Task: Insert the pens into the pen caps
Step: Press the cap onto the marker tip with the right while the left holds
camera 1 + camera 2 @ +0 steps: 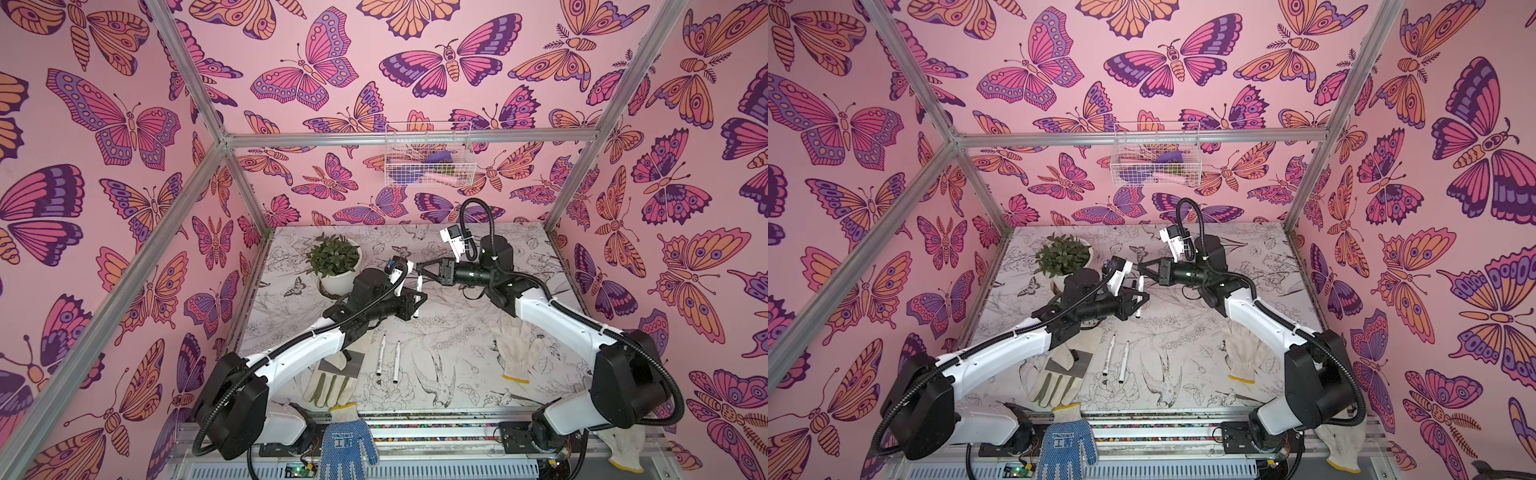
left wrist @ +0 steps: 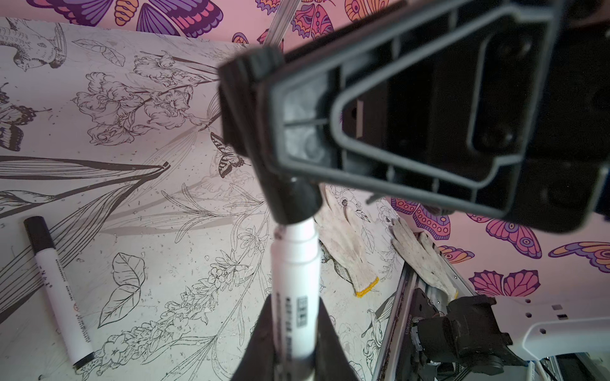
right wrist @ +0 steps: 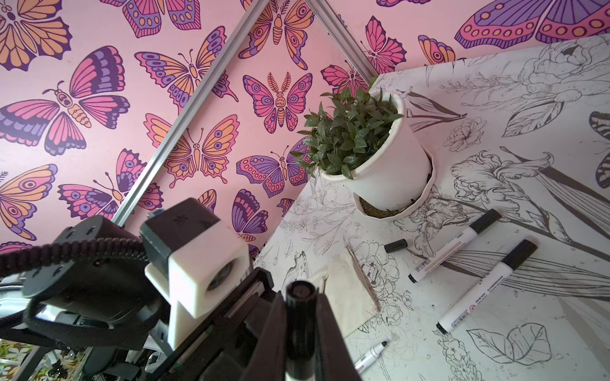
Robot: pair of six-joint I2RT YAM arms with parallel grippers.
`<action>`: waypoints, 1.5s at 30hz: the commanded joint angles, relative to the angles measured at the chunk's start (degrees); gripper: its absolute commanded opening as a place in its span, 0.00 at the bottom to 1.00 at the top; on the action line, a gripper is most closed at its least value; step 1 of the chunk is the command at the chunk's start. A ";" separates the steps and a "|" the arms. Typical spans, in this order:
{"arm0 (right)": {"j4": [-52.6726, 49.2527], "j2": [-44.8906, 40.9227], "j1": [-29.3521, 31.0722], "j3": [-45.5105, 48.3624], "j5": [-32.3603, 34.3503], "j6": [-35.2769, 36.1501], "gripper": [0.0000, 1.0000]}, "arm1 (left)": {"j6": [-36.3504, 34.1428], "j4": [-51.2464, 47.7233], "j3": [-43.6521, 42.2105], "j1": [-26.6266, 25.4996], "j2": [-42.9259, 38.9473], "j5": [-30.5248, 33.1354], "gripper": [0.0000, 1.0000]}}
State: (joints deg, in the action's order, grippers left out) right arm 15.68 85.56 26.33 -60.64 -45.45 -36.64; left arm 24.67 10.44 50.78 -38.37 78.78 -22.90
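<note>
White pen (image 2: 295, 264) touches black cap (image 2: 293, 201) midair, well inside table (image 1: 457, 332) edges.

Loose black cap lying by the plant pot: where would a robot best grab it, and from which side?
Probably pinch the cap across its round sides, near the middle, coming straight down from above. It lies flat on the table, so only its top and sides can be reached, and both ends stay free.
</note>
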 commanded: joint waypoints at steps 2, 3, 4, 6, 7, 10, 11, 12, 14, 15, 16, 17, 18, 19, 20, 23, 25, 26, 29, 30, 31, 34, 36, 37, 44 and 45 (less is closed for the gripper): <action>1.31 -2.41 -0.02 0.56 -0.94 -0.51 0.00 | 0.70 4.49 2.65 0.32 1.22 -0.44 0.00; 1.89 -2.57 -0.09 0.53 -1.00 -1.02 0.00 | 1.11 5.24 2.87 0.38 1.44 -0.42 0.00; 2.78 -2.68 -0.30 0.55 -0.96 -1.87 0.00 | 1.60 6.27 3.14 0.49 1.78 -0.67 0.00; 4.66 -2.68 -0.54 0.36 -0.95 -3.35 0.00 | 2.53 8.18 3.88 0.65 2.65 -1.17 0.00; 5.52 -2.68 -0.66 0.06 -1.03 -3.98 0.00 | 3.36 9.25 4.58 0.69 3.15 -1.51 0.00; 6.63 -2.68 -0.66 -1.24 -2.19 -4.31 0.00 | 6.10 12.75 6.79 0.81 4.96 -3.38 0.00; 6.73 -2.59 -0.66 -1.57 -2.67 -4.23 0.00 | 7.08 13.61 7.50 0.84 5.39 -3.96 0.00; 6.72 -2.59 -0.66 -1.94 -3.13 -4.08 0.00 | 8.00 14.62 8.27 0.84 5.93 -4.59 0.00; 6.24 -2.78 -0.75 -2.43 -4.47 -3.58 0.00 | 9.06 15.68 9.36 0.91 6.68 -5.59 0.00; 5.53 -2.98 -0.78 -2.70 -5.24 -3.17 0.00 | 9.21 15.75 9.80 0.88 6.67 -5.75 0.00; 4.97 -3.18 -0.81 -2.72 -5.96 -2.79 0.00 | 9.17 15.75 10.01 0.92 6.64 -5.88 0.00; 4.39 -3.52 -0.84 -2.68 -6.45 -2.53 0.00 | 9.22 15.84 9.99 1.01 6.50 -5.85 0.00; 4.04 -3.90 -0.86 -2.43 -7.24 -2.32 0.00 | 9.11 16.09 9.95 1.17 6.31 -5.63 0.00; 3.84 -4.23 -0.92 -2.17 -7.90 -2.42 0.00 | 9.08 15.85 10.03 1.37 6.06 -5.32 0.00; 3.76 -4.55 -1.05 -1.87 -8.58 -2.60 0.00 | 9.06 15.77 9.93 1.60 5.78 -4.96 0.00; 2.25 -5.52 -1.60 -1.00 -10.27 -2.28 0.00 | 8.23 15.22 9.92 2.26 4.97 -3.66 0.00; 1.59 -5.97 -1.72 -0.72 -11.83 -2.12 0.00 | 7.01 14.28 10.48 2.45 4.71 -3.37 0.00; 1.10 -6.23 -1.75 -0.59 -12.47 -1.99 0.00 | 6.12 13.06 10.96 2.43 4.64 -3.06 0.00; -0.55 -6.67 -1.88 -0.70 -15.07 -1.58 0.00 | 3.56 10.11 12.10 2.51 4.47 -2.92 0.00; -0.74 -6.85 -1.98 -0.71 -15.97 -1.72 0.00 | 2.73 8.87 12.47 2.58 4.45 -2.76 0.00; -0.89 -7.02 -1.98 -0.71 -16.64 -1.87 0.00 | 2.31 8.11 12.72 2.56 4.41 -2.62 0.00; -2.31 -8.00 -2.94 -1.25 -17.96 -1.81 0.00 | 2.05 7.69 12.33 2.59 4.25 -3.16 0.00; 0.08 -8.48 -3.88 -1.02 -18.13 -4.14 0.00 | 2.67 7.67 11.85 2.57 4.54 -4.04 0.00; 1.27 -8.43 -4.00 -0.93 -18.34 -5.19 0.00 | 2.94 7.53 11.65 2.56 4.74 -4.18 0.00; 3.84 -8.33 -3.97 -0.98 -22.55 -7.04 0.00 | 5.77 8.02 11.13 2.55 7.50 -5.80 0.00; 2.66 -8.68 -3.99 -1.06 -22.62 -6.16 0.00 | 5.95 8.01 11.39 2.57 7.87 -5.93 0.00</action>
State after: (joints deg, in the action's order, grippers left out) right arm 19.29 79.70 20.32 -62.39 -54.13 -41.19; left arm 27.68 16.19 60.58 -37.80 84.03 -35.20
